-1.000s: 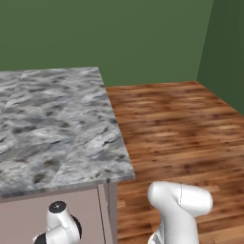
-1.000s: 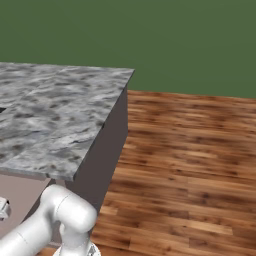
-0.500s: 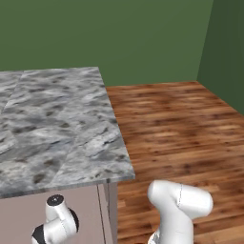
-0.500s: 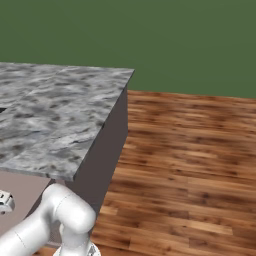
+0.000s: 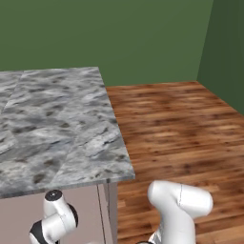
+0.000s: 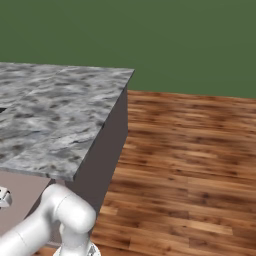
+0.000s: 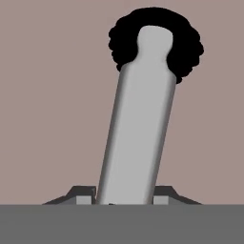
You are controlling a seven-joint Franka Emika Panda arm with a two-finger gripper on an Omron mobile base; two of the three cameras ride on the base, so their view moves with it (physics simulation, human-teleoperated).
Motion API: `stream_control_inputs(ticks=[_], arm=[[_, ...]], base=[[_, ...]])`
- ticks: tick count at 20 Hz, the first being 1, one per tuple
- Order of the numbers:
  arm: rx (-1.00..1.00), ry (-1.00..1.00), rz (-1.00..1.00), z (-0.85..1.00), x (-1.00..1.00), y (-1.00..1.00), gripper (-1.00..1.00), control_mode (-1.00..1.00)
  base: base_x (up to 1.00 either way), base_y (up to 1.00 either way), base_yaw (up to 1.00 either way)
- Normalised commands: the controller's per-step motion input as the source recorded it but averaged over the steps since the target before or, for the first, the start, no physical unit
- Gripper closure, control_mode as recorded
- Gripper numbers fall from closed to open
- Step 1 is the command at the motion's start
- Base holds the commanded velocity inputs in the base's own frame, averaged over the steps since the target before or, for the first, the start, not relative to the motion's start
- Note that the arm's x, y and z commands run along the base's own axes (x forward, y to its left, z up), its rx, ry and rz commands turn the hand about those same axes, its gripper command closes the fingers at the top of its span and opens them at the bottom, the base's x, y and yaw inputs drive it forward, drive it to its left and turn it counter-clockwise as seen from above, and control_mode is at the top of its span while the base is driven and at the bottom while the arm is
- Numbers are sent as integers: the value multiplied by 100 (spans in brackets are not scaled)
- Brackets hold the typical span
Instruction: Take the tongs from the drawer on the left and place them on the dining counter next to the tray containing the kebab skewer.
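Flat dark green walls (image 5: 119,33) meet in a corner at the far right. A glossy reddish-brown wooden plank floor (image 5: 176,128) runs from their foot, evenly lit.

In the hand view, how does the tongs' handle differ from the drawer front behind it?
The tongs' handle is silver-grey with shading, while the drawer front is plain mauve. The tongs' handle is a rounded bar that runs tilted across the view, while the drawer front is flat. Both look smooth and unpatterned.
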Motion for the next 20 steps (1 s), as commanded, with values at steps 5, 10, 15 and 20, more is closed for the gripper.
stream_control_inputs(ticks=[5,10,15,20], arm=[[0,-8,-7,100,-20,0,100,-100],[0,-5,-9,100,-18,-1,100,-100],[0,-1,0,100,0,-50,100,-100],[0,0,2,100,0,-90,100,-100]], base=[[0,0,0],[0,0,0],[0,0,0],[0,0,0]])
